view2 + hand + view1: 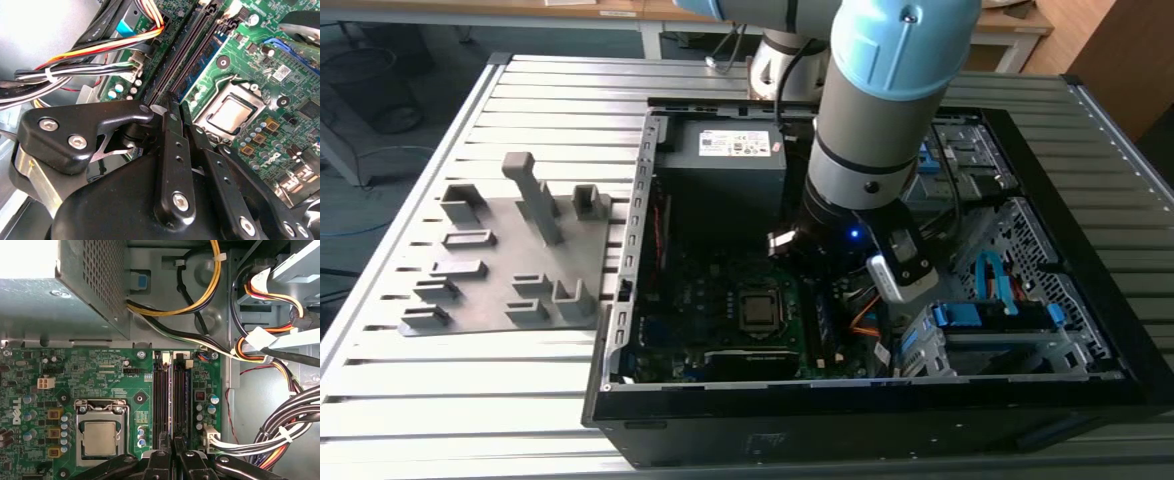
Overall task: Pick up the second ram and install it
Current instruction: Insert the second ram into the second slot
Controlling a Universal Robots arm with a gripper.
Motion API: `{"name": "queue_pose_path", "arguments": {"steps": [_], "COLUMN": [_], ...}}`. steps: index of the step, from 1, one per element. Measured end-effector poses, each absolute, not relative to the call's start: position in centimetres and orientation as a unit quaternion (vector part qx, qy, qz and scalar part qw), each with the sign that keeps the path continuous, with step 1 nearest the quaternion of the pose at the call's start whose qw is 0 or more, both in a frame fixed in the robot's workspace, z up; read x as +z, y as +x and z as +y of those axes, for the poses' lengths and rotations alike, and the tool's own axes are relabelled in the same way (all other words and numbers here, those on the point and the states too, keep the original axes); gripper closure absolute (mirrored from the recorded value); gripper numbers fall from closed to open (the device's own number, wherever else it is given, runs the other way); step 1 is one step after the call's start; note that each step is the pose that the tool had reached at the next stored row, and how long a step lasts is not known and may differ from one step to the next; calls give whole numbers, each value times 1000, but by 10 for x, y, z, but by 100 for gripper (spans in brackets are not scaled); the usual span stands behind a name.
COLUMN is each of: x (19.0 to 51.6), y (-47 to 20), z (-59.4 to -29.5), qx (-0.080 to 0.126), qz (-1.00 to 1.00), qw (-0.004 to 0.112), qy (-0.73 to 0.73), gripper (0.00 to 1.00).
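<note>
I've got the arm (887, 110) reaching down into the open computer case (881, 400), which lies on its side on the slatted metal table (520, 400). The gripper (172, 446) is low over the motherboard (100, 375), right above the memory slots (172, 395). In the first wrist view its fingers (161, 460) look pressed close together over the gap between the two slots, but I cannot tell whether they are pinching anything. Both slots look dark and filled to me, so the second ram (181, 395) seems to sit in the slot nearer the case wall, though I can't make out the board itself with certainty. The processor socket (100, 435) lies just beside the slots, and the power supply (55, 295) sits at the far end of the case. Bundled cables (280, 440) run along the case wall. Out on the table, near the exterior view's left edge, I see the grey holder tray (507, 260) with its upright blocks.
</note>
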State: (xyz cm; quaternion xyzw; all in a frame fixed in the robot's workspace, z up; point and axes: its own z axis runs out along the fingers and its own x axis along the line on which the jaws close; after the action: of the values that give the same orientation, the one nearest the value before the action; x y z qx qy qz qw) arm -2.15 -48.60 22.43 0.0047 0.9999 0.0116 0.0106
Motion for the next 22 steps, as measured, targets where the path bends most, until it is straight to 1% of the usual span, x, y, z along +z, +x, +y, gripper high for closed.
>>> {"name": "queue_pose_path", "arguments": {"steps": [22], "x": [221], "y": [-23], "z": [-493], "qx": [7], "qz": [1000], "qw": [11], "qy": [-11], "gripper": [86]}}
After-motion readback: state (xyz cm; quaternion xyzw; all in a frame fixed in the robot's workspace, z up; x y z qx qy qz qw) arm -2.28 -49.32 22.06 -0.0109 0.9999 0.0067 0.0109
